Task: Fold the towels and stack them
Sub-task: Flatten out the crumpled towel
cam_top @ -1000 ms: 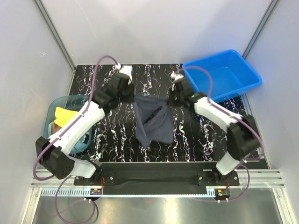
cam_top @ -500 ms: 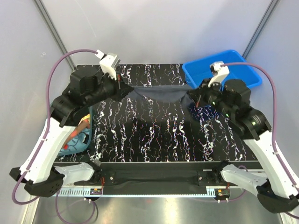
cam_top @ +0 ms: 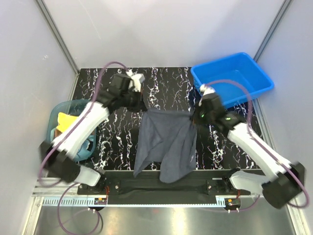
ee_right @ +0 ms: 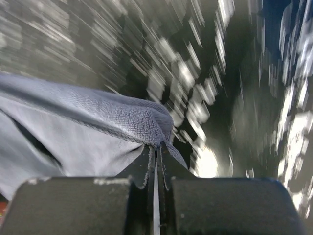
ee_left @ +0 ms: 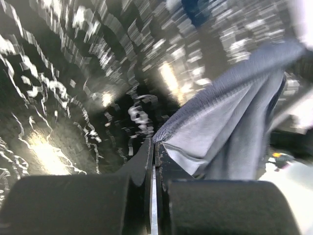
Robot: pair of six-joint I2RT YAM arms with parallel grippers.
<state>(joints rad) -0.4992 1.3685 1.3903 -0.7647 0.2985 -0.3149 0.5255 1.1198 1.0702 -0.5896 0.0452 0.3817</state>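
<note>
Pale walls close in a black, white-veined worktop, and at the centre of the top view we find the dark slate-blue towel. It is held by its two upper corners and spreads down toward the bottom of the frame. Its lower end overlaps the worktop's near edge in the picture. We cannot tell whether it rests there or hangs free.

The left pincer has the corner at upper left and the right pincer the corner at upper right. We judge that the corners are held apart so the upper hem is drawn fairly straight and the cloth opens flat, ready to be laid down and folded. Folds run down its middle, so it is not yet smooth.

Further out, a yellow towel lies in the teal tub at the left edge, waiting its turn. The blue bin sits at upper right.

From above, the fingers are hidden under the wrists, so the grip itself cannot be read there. The wrist views settle it. In each, the dark fingers are pressed together with a bunched towel corner pinched between them. Both pictures are streaked with blur, and the worktop behind is only smeared light. They show nothing of the towel's full spread or of the tub and bin, which only the top view gives.
</note>
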